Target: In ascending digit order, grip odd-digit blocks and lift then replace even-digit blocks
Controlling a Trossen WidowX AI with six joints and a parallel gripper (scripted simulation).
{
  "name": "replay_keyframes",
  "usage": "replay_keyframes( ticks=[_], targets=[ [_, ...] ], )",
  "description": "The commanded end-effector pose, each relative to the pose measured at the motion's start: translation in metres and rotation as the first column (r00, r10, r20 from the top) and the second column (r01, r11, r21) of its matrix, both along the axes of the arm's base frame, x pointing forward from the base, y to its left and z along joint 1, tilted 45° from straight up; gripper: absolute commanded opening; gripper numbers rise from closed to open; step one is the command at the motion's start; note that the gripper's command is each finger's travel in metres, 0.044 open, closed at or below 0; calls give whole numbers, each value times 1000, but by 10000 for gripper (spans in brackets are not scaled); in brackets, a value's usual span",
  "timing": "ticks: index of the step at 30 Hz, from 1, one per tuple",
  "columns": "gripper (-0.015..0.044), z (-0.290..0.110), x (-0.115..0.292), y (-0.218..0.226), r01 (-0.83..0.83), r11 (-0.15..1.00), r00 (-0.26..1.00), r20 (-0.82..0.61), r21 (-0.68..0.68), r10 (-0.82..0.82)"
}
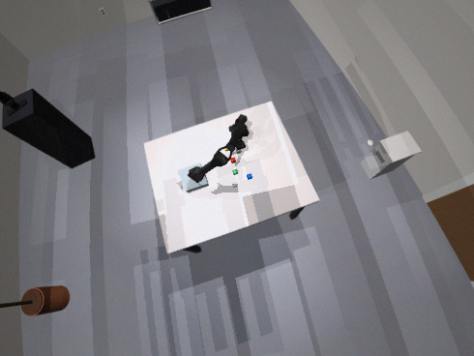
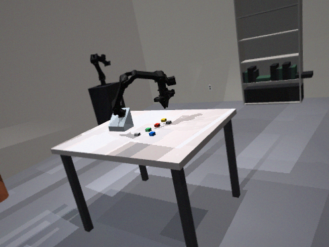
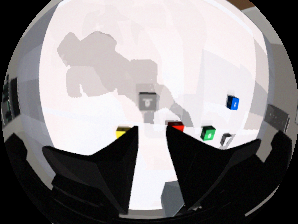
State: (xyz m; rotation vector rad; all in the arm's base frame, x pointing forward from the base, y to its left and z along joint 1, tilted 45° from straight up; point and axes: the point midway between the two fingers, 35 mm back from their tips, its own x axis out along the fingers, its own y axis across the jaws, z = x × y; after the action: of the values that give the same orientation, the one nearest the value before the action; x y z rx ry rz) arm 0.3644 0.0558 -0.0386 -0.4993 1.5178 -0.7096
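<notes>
Several small digit blocks lie on the white table (image 2: 201,127) (image 1: 193,227). A grey block (image 2: 168,122) (image 3: 147,103) lies right below my gripper, with a yellow block (image 2: 164,119) (image 3: 121,132) and a red block (image 2: 157,125) (image 1: 233,160) (image 3: 176,127) beside it. A green block (image 2: 148,129) (image 1: 235,171) (image 3: 208,133), a blue block (image 2: 152,133) (image 1: 250,176) (image 3: 232,102) and a second grey block (image 2: 137,134) (image 3: 226,139) lie nearer the table's front edge. My gripper (image 2: 165,105) (image 3: 152,129) hangs well above the table, its fingers slightly apart with nothing between them. The digits are too small to read.
The arm's base sits on a pale block (image 2: 120,123) (image 1: 192,181) near the table's left side. A black pedestal with a second small arm (image 2: 101,101) stands behind the table. A shelf unit (image 2: 272,50) stands at the back wall.
</notes>
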Motion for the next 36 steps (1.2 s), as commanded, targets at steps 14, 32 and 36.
replay_keyframes(
  ticks=[14, 32, 36],
  targets=[
    [120, 114, -47, -92, 23, 998, 1000, 16, 56, -24],
    [199, 158, -134, -182, 5, 1000, 1000, -5, -2, -5],
    [304, 121, -141, -220, 5, 1000, 1000, -5, -9, -5]
  ],
)
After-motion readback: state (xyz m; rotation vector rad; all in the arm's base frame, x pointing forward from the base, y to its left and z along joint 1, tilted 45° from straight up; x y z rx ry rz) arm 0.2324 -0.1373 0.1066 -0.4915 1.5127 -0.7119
